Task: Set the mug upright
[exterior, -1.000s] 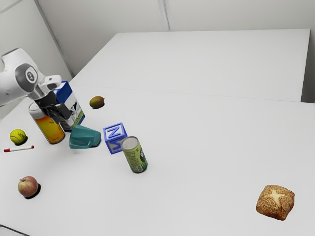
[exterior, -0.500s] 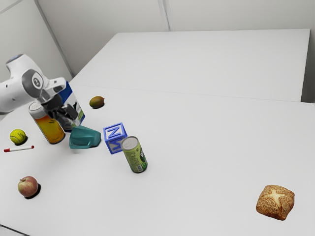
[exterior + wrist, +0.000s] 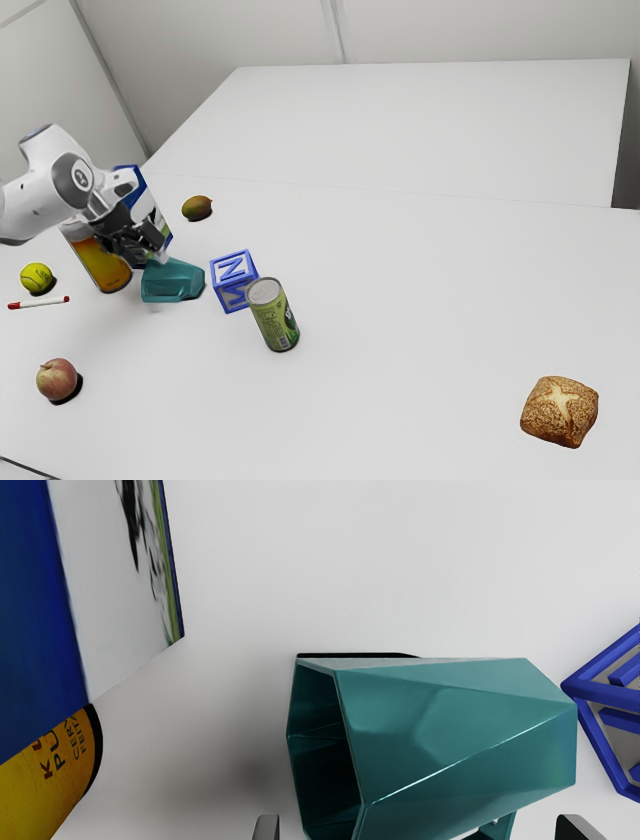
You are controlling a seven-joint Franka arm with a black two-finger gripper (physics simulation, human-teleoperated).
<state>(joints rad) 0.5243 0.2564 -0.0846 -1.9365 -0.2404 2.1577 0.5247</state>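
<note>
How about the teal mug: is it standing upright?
No, the teal mug lies on its side, its open mouth facing away from the blue letter block.

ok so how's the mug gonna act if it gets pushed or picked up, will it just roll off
The mug will probably keep its shape, since its walls look stiff and crisply angled. Lying on its side, it seems likelier to slide or rock between its flat faces than roll freely, and the jutting handle may check it. Its glossy surface could be slippery.
</note>
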